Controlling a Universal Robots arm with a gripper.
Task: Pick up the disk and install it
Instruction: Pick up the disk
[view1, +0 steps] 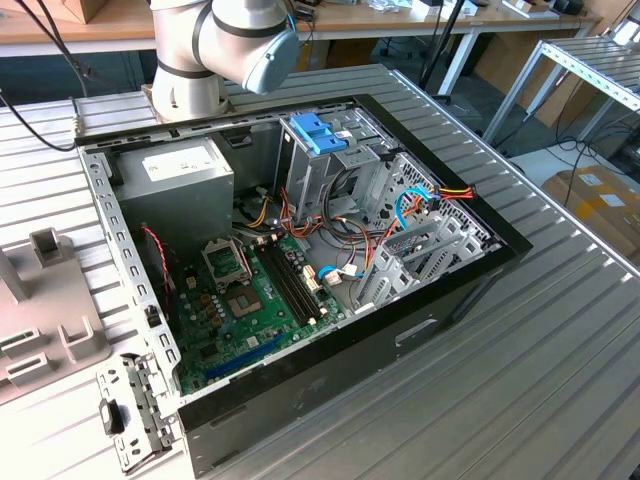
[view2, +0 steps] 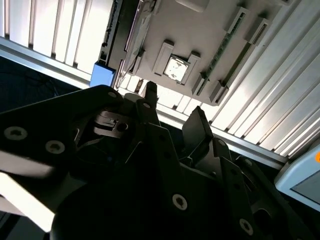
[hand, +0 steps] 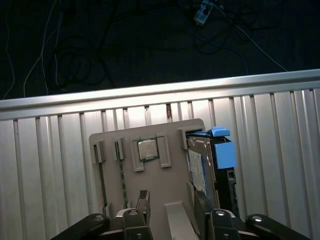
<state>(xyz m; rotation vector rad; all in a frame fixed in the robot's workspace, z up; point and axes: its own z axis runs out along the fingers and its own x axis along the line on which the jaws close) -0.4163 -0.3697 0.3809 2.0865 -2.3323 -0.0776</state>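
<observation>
Standing on edge in the grey tray (hand: 150, 129) on the desk (hand: 50, 165), the disk (hand: 196, 170) looks stiff, fairly heavy and shock-sensitive, best pinched across its flat metal faces, while the fingers (hand: 143, 202) hover open and empty near it

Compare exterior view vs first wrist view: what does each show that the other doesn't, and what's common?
Exterior view: the open computer case with motherboard, power supply and blue-topped drive cage, plus the arm. First wrist view: the disk standing on edge in the grey holder, a processor chip beside it, the open gripper close to the holder. Both: the grey holder and the ribbed metal table.
</observation>
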